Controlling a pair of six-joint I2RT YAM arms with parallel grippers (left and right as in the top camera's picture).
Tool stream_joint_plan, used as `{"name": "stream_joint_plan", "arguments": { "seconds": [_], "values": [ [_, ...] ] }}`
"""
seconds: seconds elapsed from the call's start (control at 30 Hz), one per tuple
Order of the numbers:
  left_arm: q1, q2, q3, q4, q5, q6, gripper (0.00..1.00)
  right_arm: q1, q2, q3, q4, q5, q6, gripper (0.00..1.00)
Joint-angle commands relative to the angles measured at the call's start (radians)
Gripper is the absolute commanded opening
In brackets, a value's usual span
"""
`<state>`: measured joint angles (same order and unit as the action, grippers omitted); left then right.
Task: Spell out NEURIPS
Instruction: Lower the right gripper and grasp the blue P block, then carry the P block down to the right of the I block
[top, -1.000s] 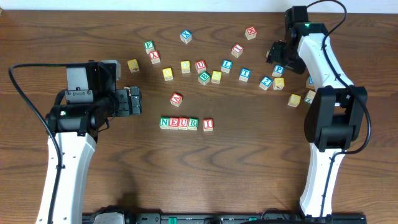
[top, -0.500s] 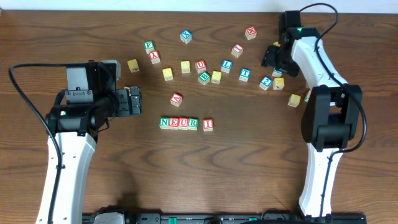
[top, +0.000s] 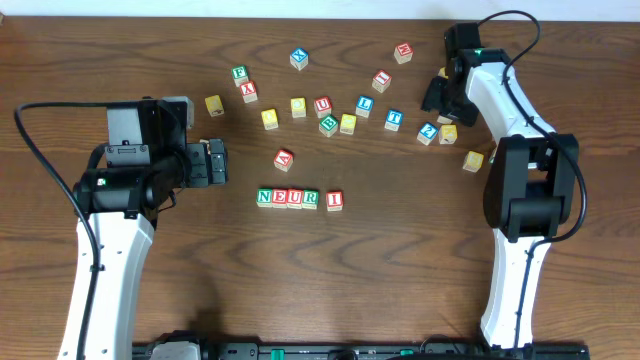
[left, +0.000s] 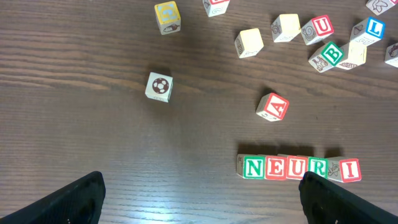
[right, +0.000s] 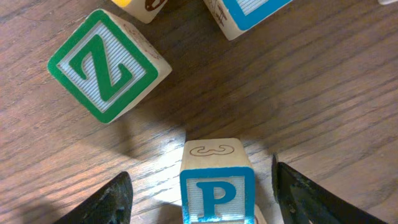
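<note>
5 of 7 letters are down (2 left) in the NEURI row (top: 299, 198) mid-table, while the right gripper (right: 205, 196) straddles the P cube (right: 217, 186) at far right, jaws open and not touching, and the left gripper (left: 202, 199) hangs open, empty.

Overhead looks straight down on my whole tabletop (top: 330, 290); left wrist, nearer, shares the NEURI row (left: 298, 168); right wrist looks down close over the P cube (right: 216, 193).
</note>
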<state>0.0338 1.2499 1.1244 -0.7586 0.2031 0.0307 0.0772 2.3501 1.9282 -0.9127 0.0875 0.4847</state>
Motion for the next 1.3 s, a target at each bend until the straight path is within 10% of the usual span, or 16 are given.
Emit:
{"name": "stream_joint_plan", "arguments": {
  "seconds": [0.0,0.4,1.27],
  "values": [
    [0.005,-0.002,0.023,0.0,-0.006,0.01,0.98,-0.006,0.009,-0.006,0.004,0.035,0.008,0.61],
    [0.005,-0.002,0.023,0.0,-0.006,0.01,0.98,-0.006,0.009,-0.006,0.004,0.038,0.008,0.21],
    [0.005,-0.002,0.023,0.0,-0.006,0.01,0.98,0.034,-0.476,0.072,-0.258,0.051,-0.082,0.21]
  ]
}}
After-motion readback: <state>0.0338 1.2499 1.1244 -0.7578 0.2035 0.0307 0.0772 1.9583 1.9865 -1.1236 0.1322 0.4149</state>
